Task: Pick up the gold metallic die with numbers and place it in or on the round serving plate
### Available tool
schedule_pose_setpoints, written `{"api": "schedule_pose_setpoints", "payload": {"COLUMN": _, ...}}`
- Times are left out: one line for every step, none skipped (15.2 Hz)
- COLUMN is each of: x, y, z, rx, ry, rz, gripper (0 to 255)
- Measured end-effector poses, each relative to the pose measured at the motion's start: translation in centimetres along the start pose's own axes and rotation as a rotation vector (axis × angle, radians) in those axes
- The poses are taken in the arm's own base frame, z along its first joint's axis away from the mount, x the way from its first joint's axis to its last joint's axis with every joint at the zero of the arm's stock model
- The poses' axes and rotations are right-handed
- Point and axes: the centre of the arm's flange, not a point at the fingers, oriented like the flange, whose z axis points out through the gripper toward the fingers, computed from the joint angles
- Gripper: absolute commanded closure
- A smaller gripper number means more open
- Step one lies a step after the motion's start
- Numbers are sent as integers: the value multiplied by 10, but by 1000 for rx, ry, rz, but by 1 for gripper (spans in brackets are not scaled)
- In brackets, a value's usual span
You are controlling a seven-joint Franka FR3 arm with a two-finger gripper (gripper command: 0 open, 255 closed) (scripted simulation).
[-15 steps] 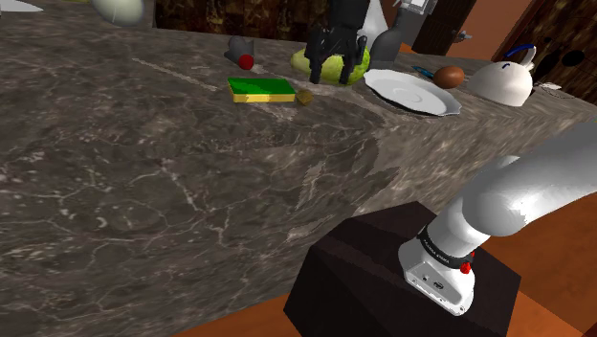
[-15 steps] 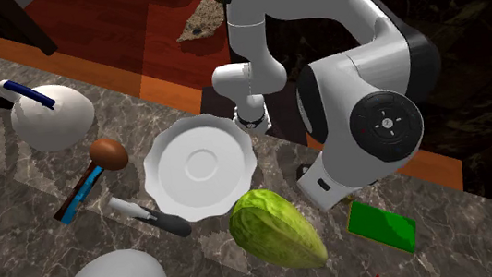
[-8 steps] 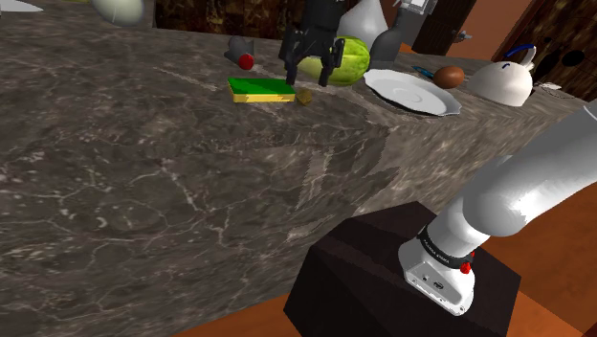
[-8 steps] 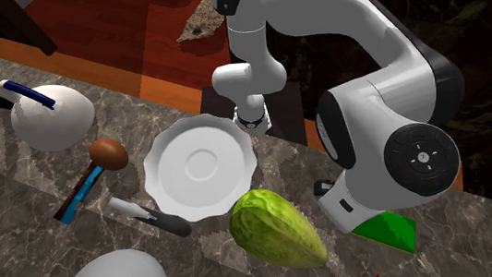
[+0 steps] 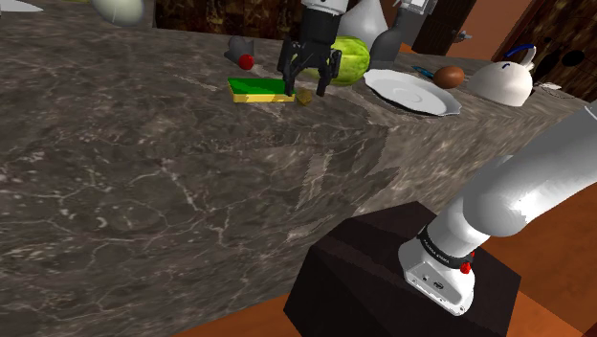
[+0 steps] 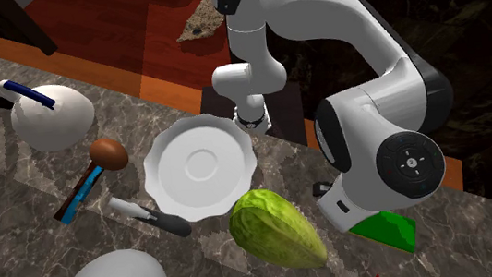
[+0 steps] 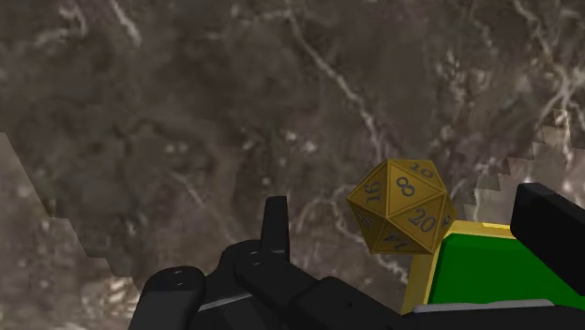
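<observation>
Hanging over the far part of the grey marbled bench [image 5: 143, 182] in the shoulder view, the black gripper [image 5: 307, 86] points down with its jaws spread apart and nothing between them touching. The small gold die [image 5: 305, 97] lies on the bench just under the fingertips, beside the end of a green sponge with a yellow underside [image 5: 260, 89]. The white round plate [image 5: 411, 91] sits apart from the die toward that view's right, with a green leafy vegetable [image 5: 352, 56] behind the gripper and a white teapot [image 5: 502, 82] farther right. The dark stand [image 5: 383, 278] fills the lower right. In the second exterior view, the white arm [image 6: 385, 152] bends low over the sponge [image 6: 388, 231]. The scalloped plate [image 6: 199, 168] lies to its left and the vegetable [image 6: 276, 228] rests against the plate's near rim. In the wrist view, the gripper [image 7: 403, 202] is released. Its fingers [image 7: 275, 225] stand wide, and the die [image 7: 403, 208], showing 8 and 20, lies on the bench between them, untouched, just beside the sponge's [image 7: 483, 267] corner.
</observation>
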Motion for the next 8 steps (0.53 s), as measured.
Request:
{"api": "schedule_pose_setpoints", "payload": {"x": 0, "y": 0, "z": 0, "rx": 0, "ry": 0, "rz": 0, "gripper": 0}}
{"api": "schedule_pose_setpoints", "payload": {"x": 0, "y": 0, "z": 0, "rx": 0, "ry": 0, "rz": 0, "gripper": 0}}
{"api": "schedule_pose_setpoints", "payload": {"x": 0, "y": 0, "z": 0, "rx": 0, "ry": 0, "rz": 0, "gripper": 255}}
{"api": "schedule_pose_setpoints", "payload": {"x": 0, "y": 0, "z": 0, "rx": 0, "ry": 0, "rz": 0, "gripper": 255}}
{"api": "schedule_pose_setpoints", "payload": {"x": 0, "y": 0, "z": 0, "rx": 0, "ry": 0, "rz": 0, "gripper": 255}}
{"api": "schedule_pose_setpoints", "payload": {"x": 0, "y": 0, "z": 0, "rx": 0, "ry": 0, "rz": 0, "gripper": 255}}
{"api": "schedule_pose_setpoints", "payload": {"x": 0, "y": 0, "z": 0, "rx": 0, "ry": 0, "rz": 0, "gripper": 255}}
{"api": "schedule_pose_setpoints", "payload": {"x": 0, "y": 0, "z": 0, "rx": 0, "ry": 0, "rz": 0, "gripper": 255}}
